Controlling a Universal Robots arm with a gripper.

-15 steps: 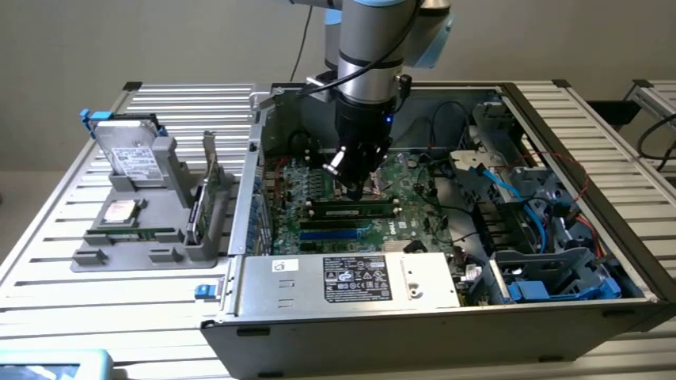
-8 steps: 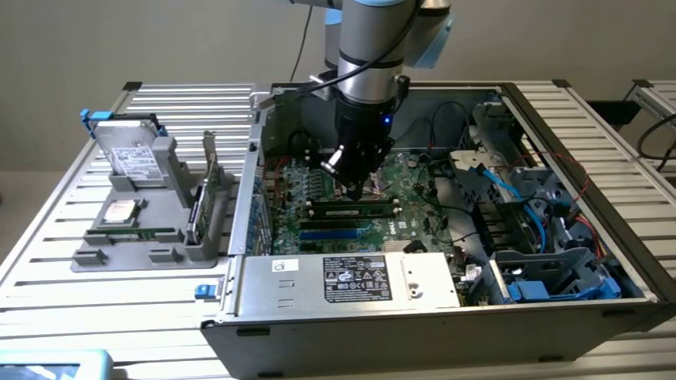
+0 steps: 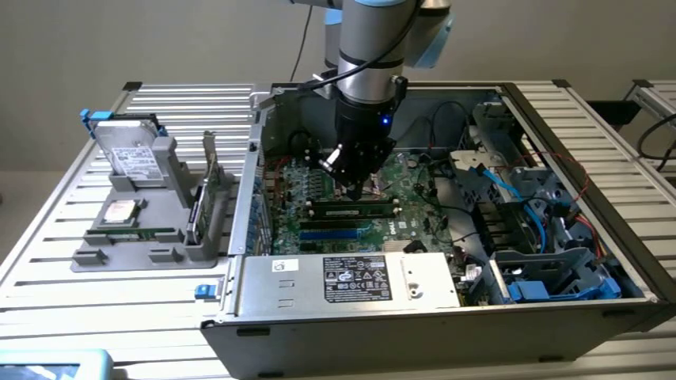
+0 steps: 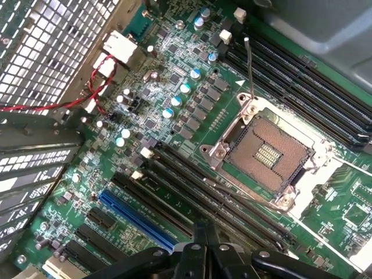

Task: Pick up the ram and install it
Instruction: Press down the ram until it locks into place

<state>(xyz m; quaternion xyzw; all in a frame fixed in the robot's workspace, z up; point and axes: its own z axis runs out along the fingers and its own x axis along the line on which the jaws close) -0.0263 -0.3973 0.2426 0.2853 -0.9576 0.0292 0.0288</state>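
In the exterior view the arm reaches down into the open computer case on the slatted table. Its claw is closed, empty, tip just above the motherboard. The ram lies seated in a slot directly at the claw's 6 o'clock, just beside it. In the wrist view the claw has its fingers pressed together over long black slot rails, with the bare processor socket nearby.
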